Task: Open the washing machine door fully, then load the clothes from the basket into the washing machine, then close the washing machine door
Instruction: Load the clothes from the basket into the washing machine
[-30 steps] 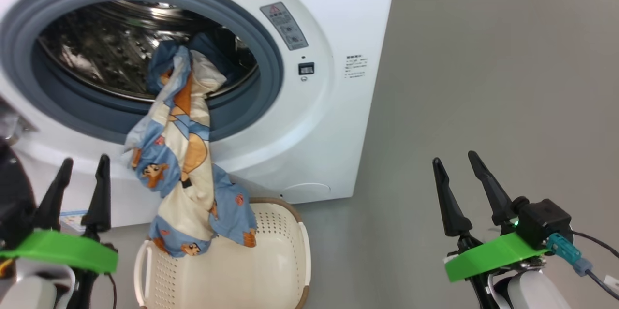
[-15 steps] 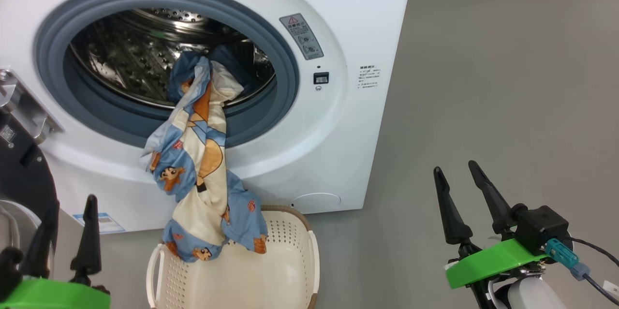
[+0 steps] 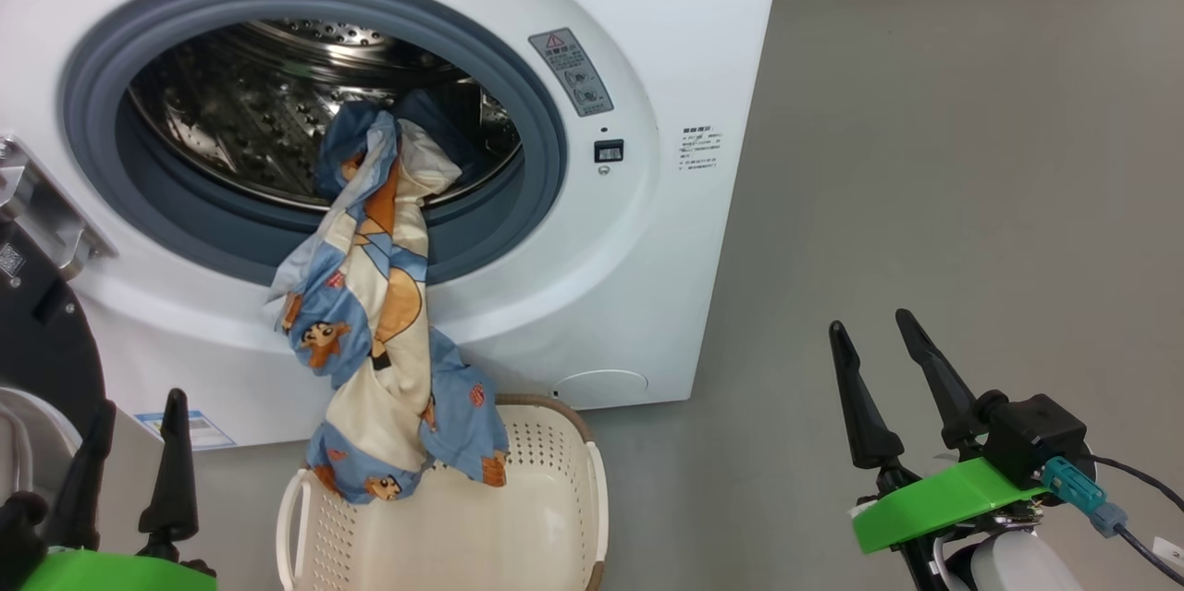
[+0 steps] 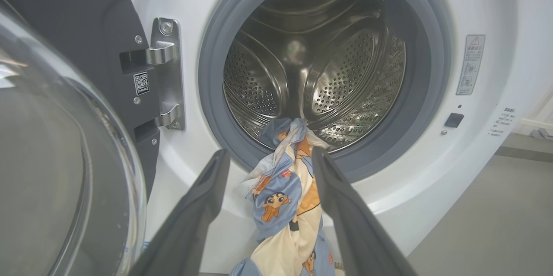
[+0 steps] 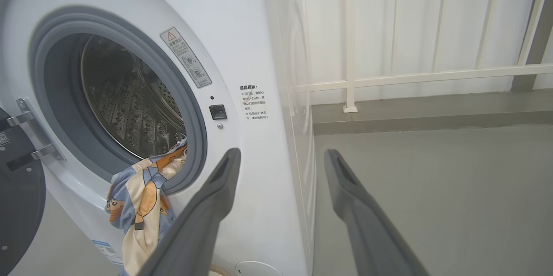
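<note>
The clothes hang from the washing machine mouth, centre-left of frame, long axis running down into the basket at bottom centre. Your left tool, lower left, is nearer, the cloth up and right of it; the right tool sits lower right. Both stand apart, empty. The warning label is unreadable.
</note>
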Robot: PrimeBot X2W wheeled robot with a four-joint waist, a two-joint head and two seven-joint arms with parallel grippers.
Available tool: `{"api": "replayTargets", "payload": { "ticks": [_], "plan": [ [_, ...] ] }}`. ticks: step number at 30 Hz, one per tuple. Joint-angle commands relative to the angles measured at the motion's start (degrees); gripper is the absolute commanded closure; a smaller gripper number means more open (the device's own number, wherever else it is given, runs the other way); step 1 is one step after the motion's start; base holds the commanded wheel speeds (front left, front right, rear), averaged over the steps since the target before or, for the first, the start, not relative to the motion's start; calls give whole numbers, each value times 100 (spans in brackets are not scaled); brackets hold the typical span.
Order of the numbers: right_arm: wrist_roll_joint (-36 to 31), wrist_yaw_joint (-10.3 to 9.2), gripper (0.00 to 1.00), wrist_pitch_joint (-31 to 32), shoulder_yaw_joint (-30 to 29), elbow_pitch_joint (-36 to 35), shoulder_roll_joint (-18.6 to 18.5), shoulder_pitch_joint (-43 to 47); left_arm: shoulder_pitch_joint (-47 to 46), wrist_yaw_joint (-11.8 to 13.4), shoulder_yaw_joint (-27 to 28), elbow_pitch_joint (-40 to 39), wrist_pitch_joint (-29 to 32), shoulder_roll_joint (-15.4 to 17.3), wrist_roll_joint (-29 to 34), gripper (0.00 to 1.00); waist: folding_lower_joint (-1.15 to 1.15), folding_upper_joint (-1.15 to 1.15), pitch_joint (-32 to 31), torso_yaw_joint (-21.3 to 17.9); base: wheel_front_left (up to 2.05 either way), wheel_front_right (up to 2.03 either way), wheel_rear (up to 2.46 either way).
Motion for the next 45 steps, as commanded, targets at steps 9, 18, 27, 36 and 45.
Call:
{"api": "replayTargets", "payload": {
  "ticks": [9,18,27,36,45],
  "plan": [
    [-30,26,0,-46,139,-105,-31,-103,-155,-36,265,-169,-38,155,130,0,0,0,42,-30,0,0,0],
    [-34,26,0,-46,177,-105,-31,-108,-151,-61,269,-154,-38,153,178,0,0,0,62,-62,0,0,0],
    [-12,26,0,-46,257,-170,-31,-122,-204,-106,-21,206,204,231,94,0,0,0,254,-195,0,0,0],
    [-17,26,0,-46,316,-489,-31,-91,-676,-145,-699,840,365,579,-351,0,0,0,896,-428,0,0,0],
    [-16,26,0,-46,431,-903,-31,-87,-1418,-147,-1888,1467,310,1110,-1101,0,0,0,1630,-687,0,0,0]
  ]
}}
